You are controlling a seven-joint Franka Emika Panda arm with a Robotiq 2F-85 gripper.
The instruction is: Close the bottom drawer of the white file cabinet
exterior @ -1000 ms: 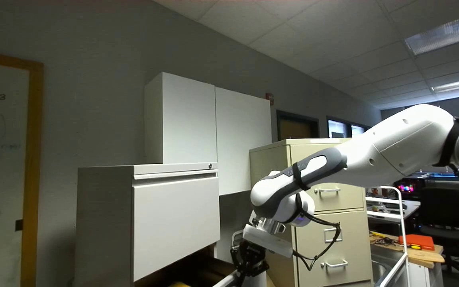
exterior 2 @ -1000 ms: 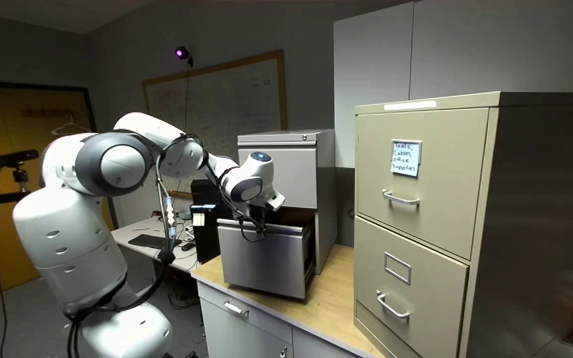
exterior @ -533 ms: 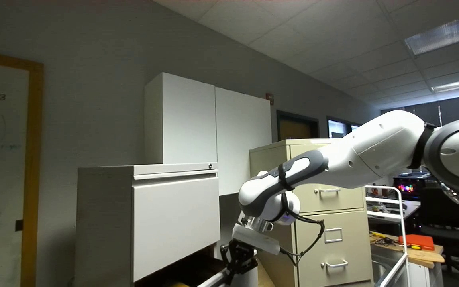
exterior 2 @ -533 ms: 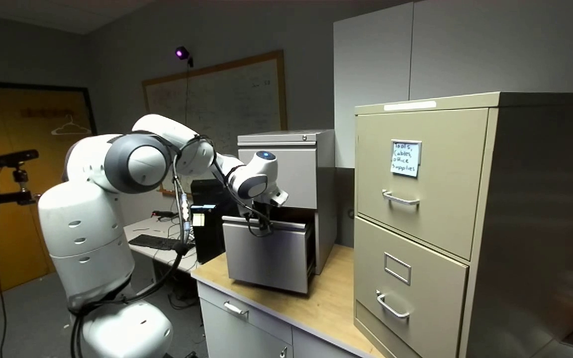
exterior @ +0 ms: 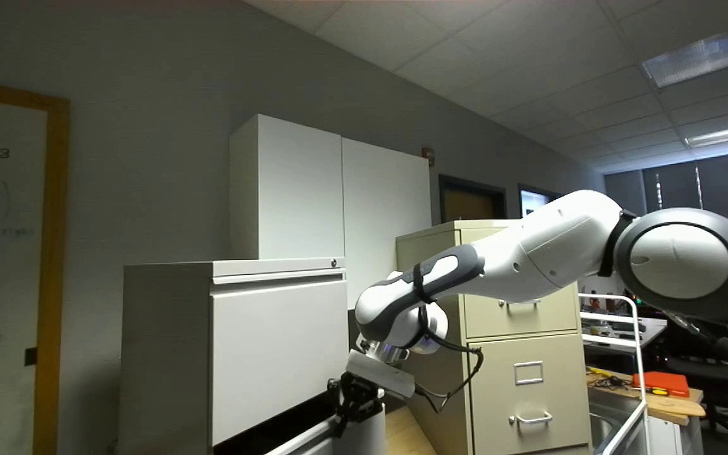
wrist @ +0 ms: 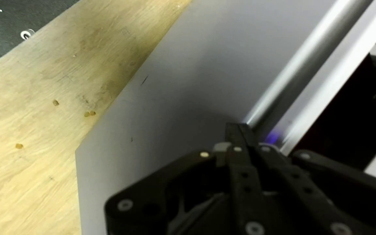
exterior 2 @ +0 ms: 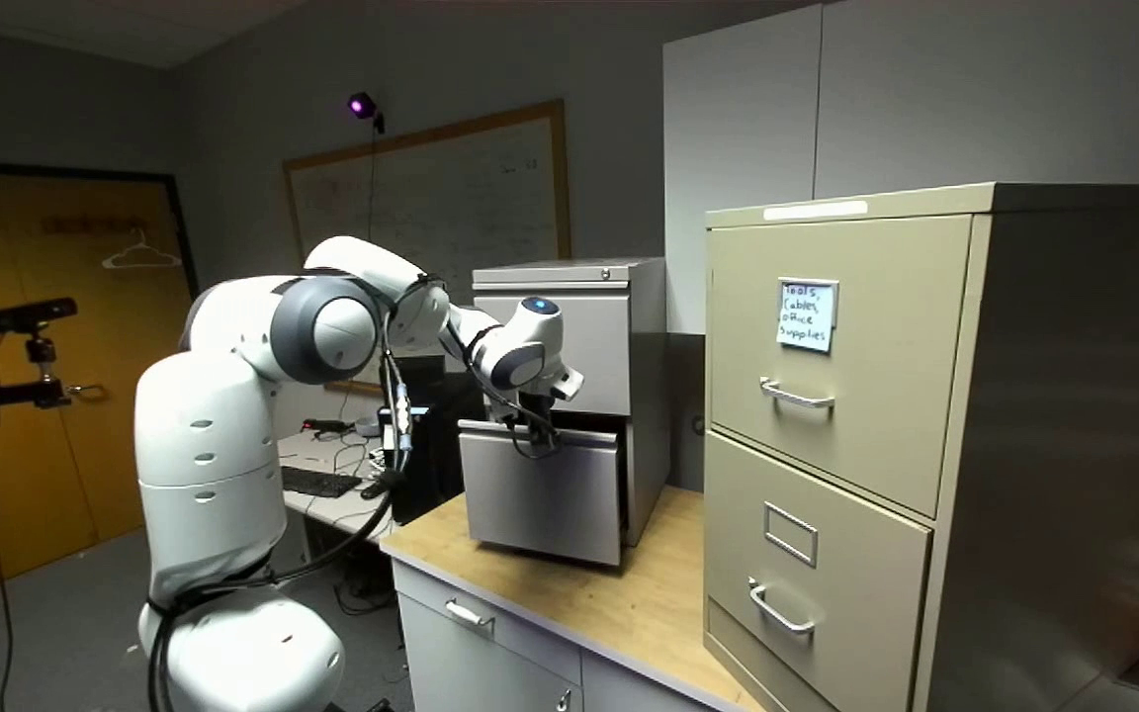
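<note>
Bottom drawer (exterior 2: 542, 499) pulled out, facing outward, long axis level.

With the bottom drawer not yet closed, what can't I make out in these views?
Bottom drawer, lower front: cut off by the picture's bottom edge in an exterior view.
Drawer interior: mostly lost in shadow in the wrist view.
Whether the gripper touches the lip: its fingers cover the spot, wrist view.
Whiteboard writing: mostly too small or faint, both exterior views.

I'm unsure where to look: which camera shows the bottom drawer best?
An exterior view: the bottom drawer shows almost its whole front. Elsewhere, an exterior view has its upper part, cropped below; the wrist view gives a close-up, jaws covering part.
</note>
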